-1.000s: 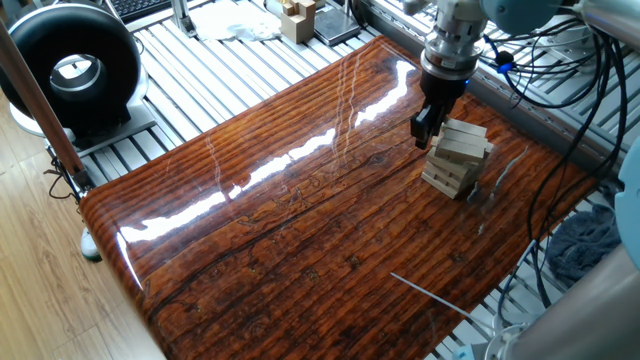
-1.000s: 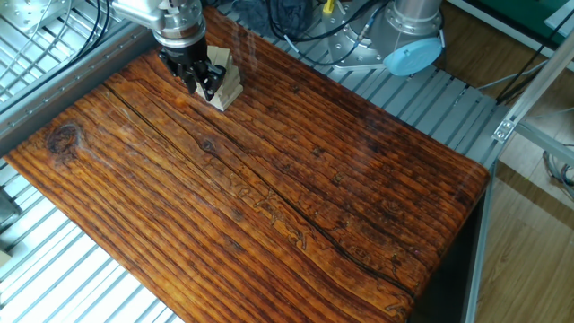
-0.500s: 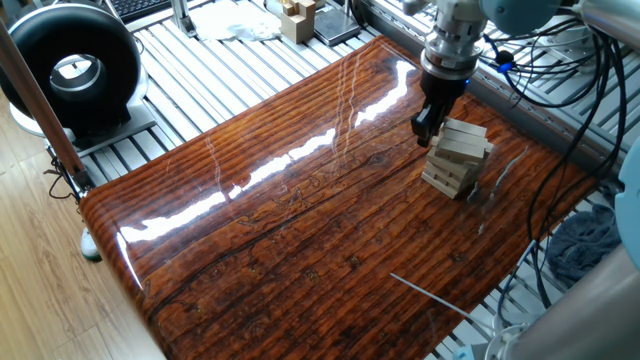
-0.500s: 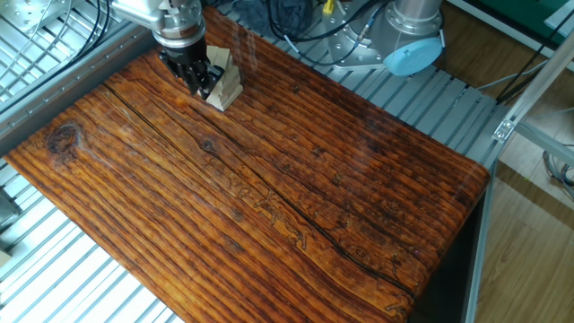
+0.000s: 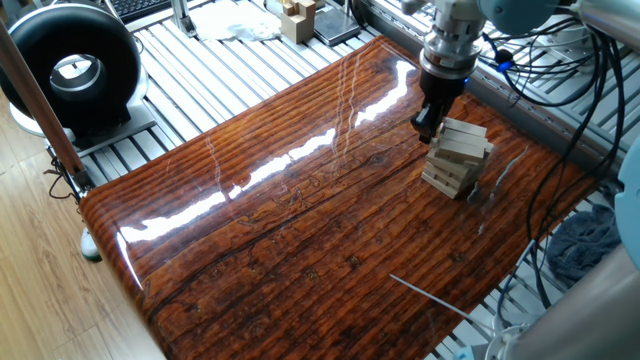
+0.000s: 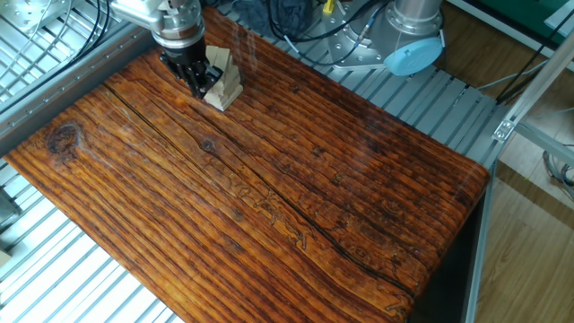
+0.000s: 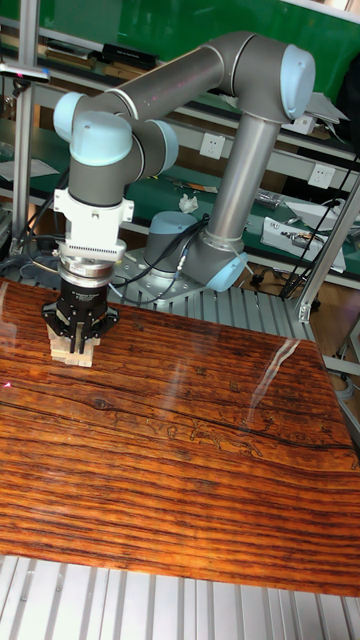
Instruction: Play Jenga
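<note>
The Jenga tower (image 5: 458,155) is a short stack of pale wooden bars near the far right edge of the table, with its upper layers slightly askew. It also shows as the Jenga tower (image 6: 224,82) and, mostly behind the fingers, the Jenga tower (image 7: 72,352). My gripper (image 5: 426,128) points straight down and hangs against the tower's left side at the height of the upper layers. Its dark fingers are drawn close together, and I see no bar clearly held between them. The gripper (image 6: 199,83) touches or nearly touches the stack; the gripper (image 7: 79,338) covers its front.
The dark glossy wooden table (image 5: 300,210) stretches toward the near left. A thin metal rod (image 5: 430,293) lies near the front right edge. A black round device (image 5: 72,70) and tan wooden boxes (image 5: 297,18) sit off the table. Cables (image 5: 560,70) hang behind the tower.
The gripper has stayed in place at the tower's side. The tower looks almost unchanged.
</note>
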Robot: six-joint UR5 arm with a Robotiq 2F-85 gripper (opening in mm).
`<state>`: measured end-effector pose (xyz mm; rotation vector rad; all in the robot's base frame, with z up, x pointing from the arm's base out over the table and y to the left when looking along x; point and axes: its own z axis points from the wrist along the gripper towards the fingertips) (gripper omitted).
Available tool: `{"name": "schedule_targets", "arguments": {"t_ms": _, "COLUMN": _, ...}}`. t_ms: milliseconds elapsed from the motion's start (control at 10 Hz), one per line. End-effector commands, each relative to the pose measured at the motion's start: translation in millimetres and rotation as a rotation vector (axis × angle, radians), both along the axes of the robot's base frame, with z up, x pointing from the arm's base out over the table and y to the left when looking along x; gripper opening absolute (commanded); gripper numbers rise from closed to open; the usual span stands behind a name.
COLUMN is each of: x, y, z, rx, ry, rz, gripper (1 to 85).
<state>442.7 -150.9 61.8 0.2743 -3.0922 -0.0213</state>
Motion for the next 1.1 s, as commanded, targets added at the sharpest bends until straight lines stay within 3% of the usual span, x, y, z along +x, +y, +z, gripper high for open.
{"name": "schedule_targets", "arguments": {"t_ms": 0, "x": 2.3, "y": 1, "z": 1.5, "rx": 0.007, "ry": -0.006, "rz": -0.005, "gripper": 19.7}}
{"name": "schedule_targets", "arguments": {"t_ms": 300, "x": 5.7, "y": 2, "z": 1.3, "rx": 0.007, "ry": -0.013, "rz": -0.006, "gripper": 36.7}}
{"name": "schedule_targets", "arguments": {"t_ms": 700, "x": 9.7, "y": 10, "z": 1.7, "rx": 0.038, "ry": -0.026, "rz": -0.002, "gripper": 39.7}}
{"name": "schedule_targets", "arguments": {"t_ms": 1000, "x": 27.6, "y": 20, "z": -2.9, "rx": 0.078, "ry": -0.084, "rz": -0.029, "gripper": 43.0}}
